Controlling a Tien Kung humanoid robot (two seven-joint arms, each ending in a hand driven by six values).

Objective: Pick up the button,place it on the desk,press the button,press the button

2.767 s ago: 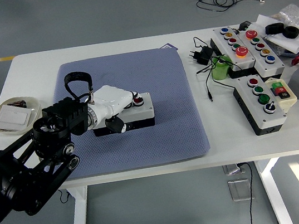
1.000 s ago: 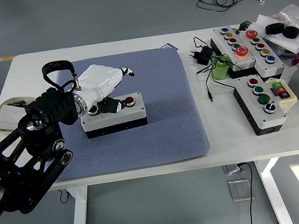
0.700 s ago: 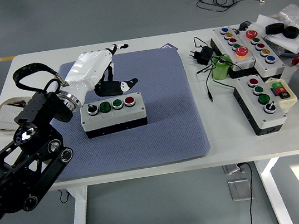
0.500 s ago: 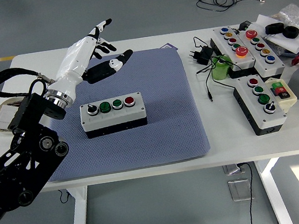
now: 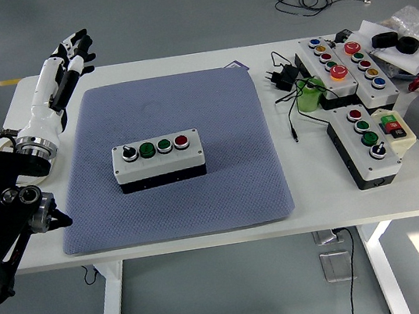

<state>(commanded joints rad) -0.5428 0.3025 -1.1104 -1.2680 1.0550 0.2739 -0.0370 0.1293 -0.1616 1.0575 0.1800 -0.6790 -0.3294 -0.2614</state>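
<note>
White four-button control box with black base lying flat mid blue-grey textured mat on white table, nothing touching it. Left white robot hand hovering over table's far left edge, well apart from box, fingers extended, gripping nothing. More button boxes sitting at table's right side.

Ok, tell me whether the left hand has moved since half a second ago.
Yes. The left hand has swung left and away, off the blue mat toward the table's far-left corner.
</note>
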